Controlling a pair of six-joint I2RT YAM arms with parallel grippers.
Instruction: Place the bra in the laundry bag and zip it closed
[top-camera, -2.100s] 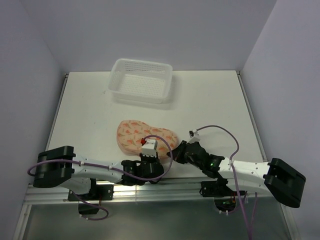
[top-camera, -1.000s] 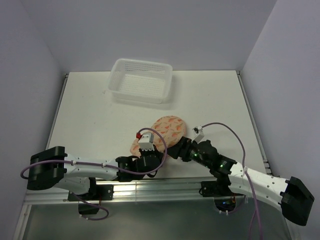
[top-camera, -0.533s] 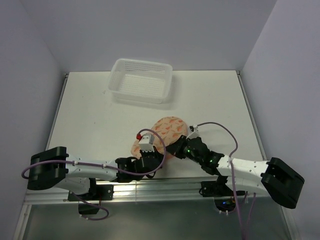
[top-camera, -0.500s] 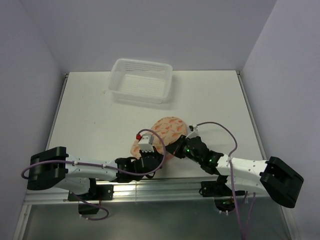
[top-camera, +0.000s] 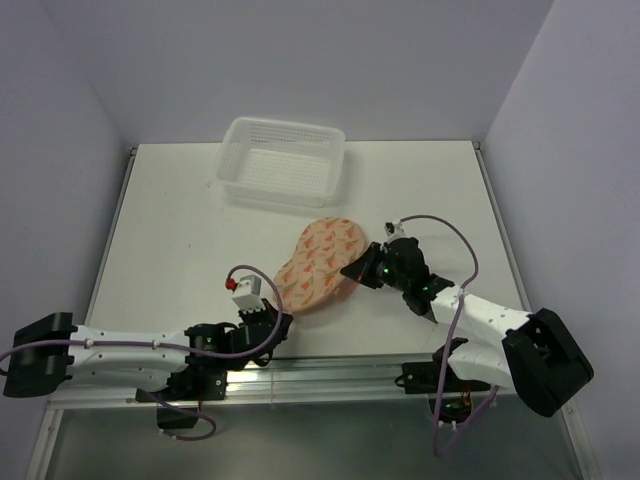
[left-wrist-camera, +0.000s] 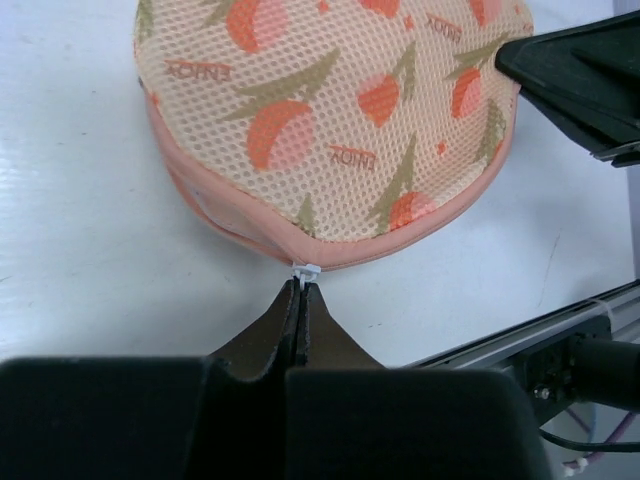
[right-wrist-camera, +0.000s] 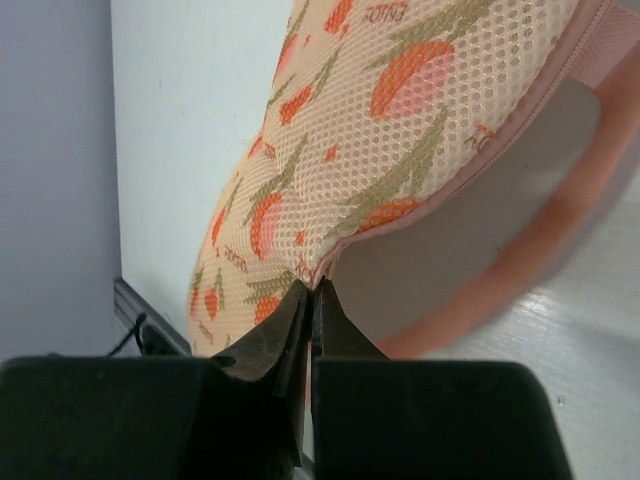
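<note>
Left gripper (left-wrist-camera: 303, 292) pinches the zipper pull (left-wrist-camera: 306, 270), right gripper (right-wrist-camera: 311, 290) clamps the laundry bag (top-camera: 320, 262) opposite, apparently bracing it by the tabletop (top-camera: 180, 230) near edge for zipping; no bra shows.

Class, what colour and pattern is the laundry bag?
Laundry bag: peach mesh, orange-pink fruit, green leaves; best in left wrist view.

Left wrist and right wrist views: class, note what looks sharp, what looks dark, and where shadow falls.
Left wrist view: mesh and lettering on the laundry bag are sharp; the left gripper is a featureless black mass. Right wrist view: mesh is crisp by the right gripper, with soft shadow under the bag's raised edge.
</note>
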